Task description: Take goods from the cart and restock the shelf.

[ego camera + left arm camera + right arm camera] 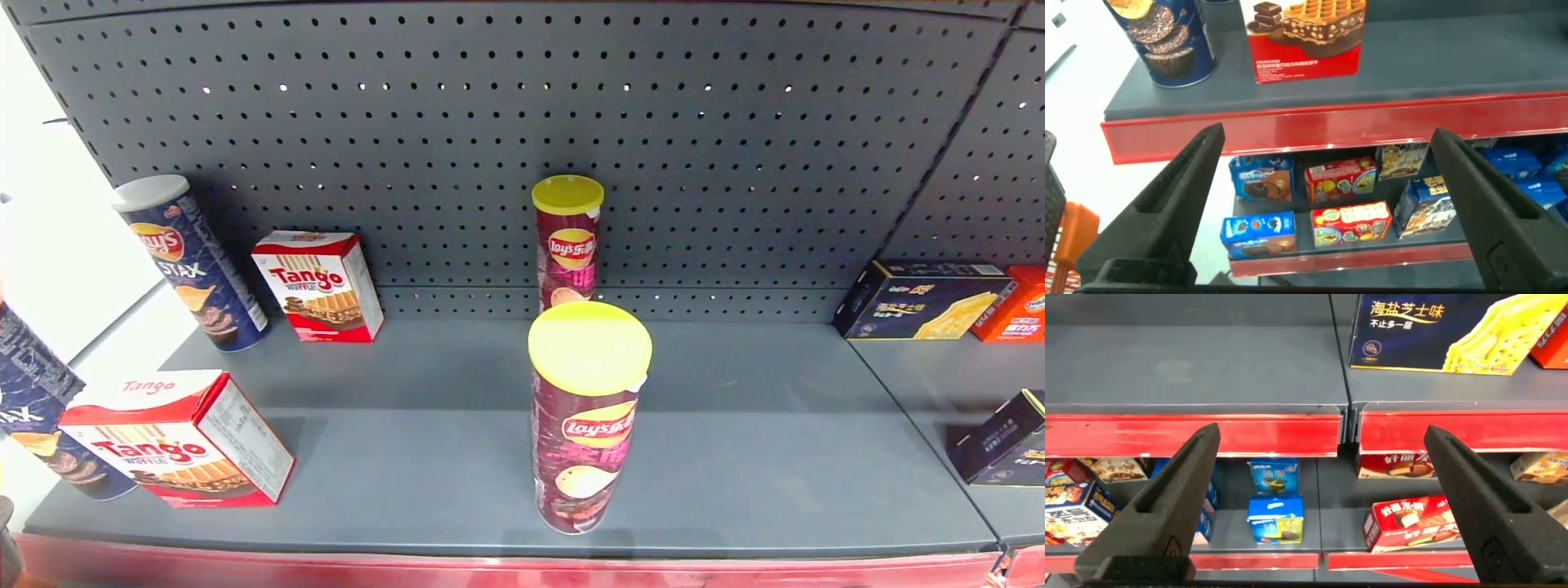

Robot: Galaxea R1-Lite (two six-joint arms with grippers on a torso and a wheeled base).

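Observation:
On the grey shelf (735,441) a maroon chip can with a yellow lid (586,416) stands upright near the front edge, and a second one (566,241) stands behind it at the pegboard. My left gripper (1327,204) is open and empty in front of the shelf's red front edge (1331,122), below a red wafer box (1306,37) and a blue chip can (1167,37). My right gripper (1319,498) is also open and empty, before the red edge (1192,434) where two shelf sections meet, near a dark blue box (1437,331).
A blue can (192,261) and a wafer box (320,286) stand at the back left, with another wafer box (175,449) at the front left. Dark boxes (927,310) and an orange box (1016,304) fill the right section. A lower shelf holds several snack boxes (1339,180).

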